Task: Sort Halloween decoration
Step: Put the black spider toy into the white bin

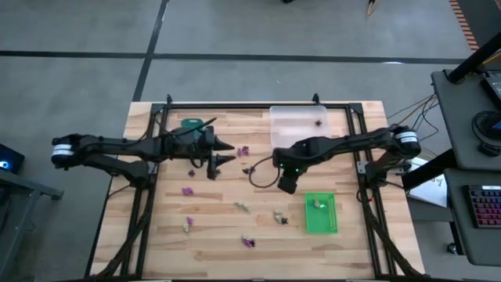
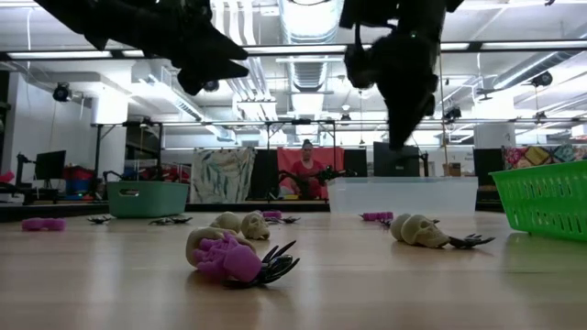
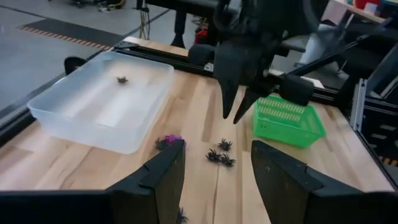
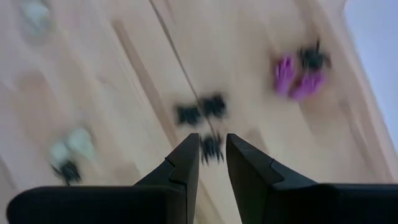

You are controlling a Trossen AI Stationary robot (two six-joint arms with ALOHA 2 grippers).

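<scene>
**Sorting barely begun: most trinkets loose on the table**

Sorting stands at an early stage, by the look of the trays. Landmark: the clear tray (image 1: 300,123).

- Clear tray: one black spider (image 3: 122,79) inside; otherwise bare.
- Green tray (image 1: 321,213), nearer the front edge than the clear tray: one pale piece (image 1: 316,204).
- Teal tray (image 1: 191,123), level with the clear tray on the left arm's side: contents cannot be told.
- Halloween decoration (image 1: 245,150) still loose: purple, black and pale pieces scattered from just beside the clear tray to well in front of it.
- Orientation: the pieces lie at mixed headings; they are too small to read a long axis.
- Right gripper (image 4: 211,152): just in front of the clear tray, above a cluster of black spiders (image 4: 200,111), fingers narrowly apart, nothing held.
- Left gripper (image 3: 217,165): near the teal tray, fingers spread, empty.
</scene>
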